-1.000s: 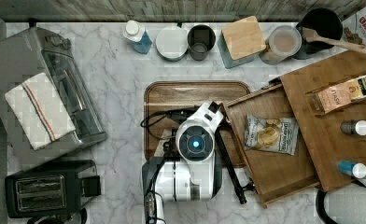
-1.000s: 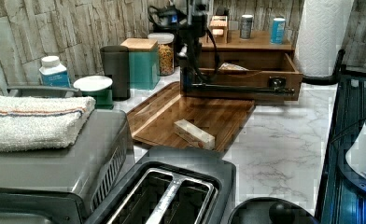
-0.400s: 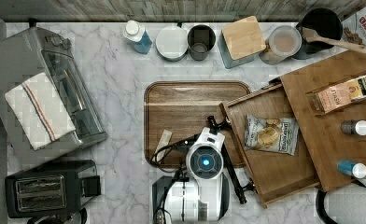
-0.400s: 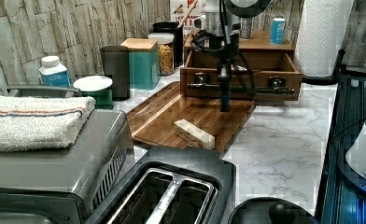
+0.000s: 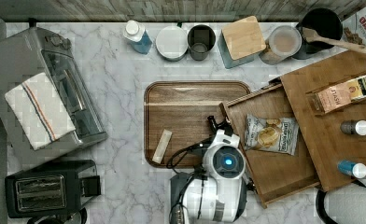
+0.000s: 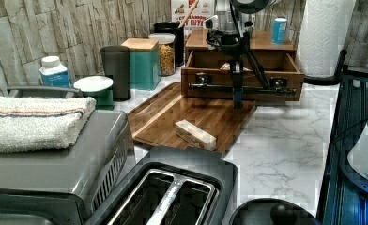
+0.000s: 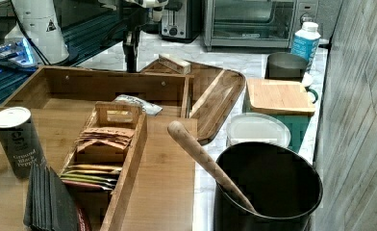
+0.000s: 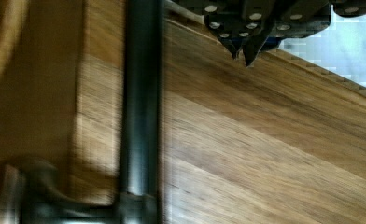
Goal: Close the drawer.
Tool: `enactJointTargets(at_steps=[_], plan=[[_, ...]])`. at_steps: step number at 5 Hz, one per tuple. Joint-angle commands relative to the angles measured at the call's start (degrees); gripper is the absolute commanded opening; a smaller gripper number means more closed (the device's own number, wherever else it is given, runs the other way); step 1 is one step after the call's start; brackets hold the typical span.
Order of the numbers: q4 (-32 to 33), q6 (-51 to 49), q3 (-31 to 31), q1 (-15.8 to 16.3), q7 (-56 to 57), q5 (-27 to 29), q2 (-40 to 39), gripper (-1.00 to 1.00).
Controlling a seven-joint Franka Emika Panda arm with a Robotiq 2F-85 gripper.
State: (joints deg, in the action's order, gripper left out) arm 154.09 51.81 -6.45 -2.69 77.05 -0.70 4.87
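— One drawer on that bamboo box, and it's open?

— Yes. The shallow medium-brown bamboo drawer (image 5: 277, 172) stands pulled well out of the organizer box, over the white marble worktop (image 5: 120, 98). In the top view it lies at about four o'clock from the dark rounded-corner wooden serving tray (image 5: 186, 100), its front corner overlapping the tray's rim.

— Anything in it?

— One crinkled silver snack bag (image 5: 270, 134), lying flat near the middle of the bottom.

— And the arm?

— The black two-fingered tool (image 6: 237, 95) hangs pointing down just in front of the drawer's long dark metal bar handle (image 6: 262, 88). In the top view it is at about eight o'clock from the snack bag, outside the front wall and above the tray's edge. I cannot tell whether it touches the handle.

— Gripping something?

— No. In the wrist view its fingertips (image 8: 233, 46) are pinched together, with nothing between them.

— What else is on the tray?

— One small pale wrapped bar (image 5: 162, 146), at about eight o'clock in the top view.
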Motion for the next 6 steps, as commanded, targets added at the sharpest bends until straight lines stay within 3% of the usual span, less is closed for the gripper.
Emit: enactJointTargets(at_steps=[1,2,4,5,6], plan=[[-7.7,-1.4,-4.4,-3.0,9.9,4.8,-2.7,-1.00],[-9.4,-0.6,-4.0,-4.8,9.4,2.2,-2.0,-1.00],[-18.4,-3.1,-7.7,-7.5,19.7,2.6,-5.7,-1.00],[-25.2,-3.3,-15.5,-3.1,32.6,10.4,-13.4,-1.00],[-30.8,-4.3,-15.0,-6.7,37.0,12.8,-17.7,-1.00]])
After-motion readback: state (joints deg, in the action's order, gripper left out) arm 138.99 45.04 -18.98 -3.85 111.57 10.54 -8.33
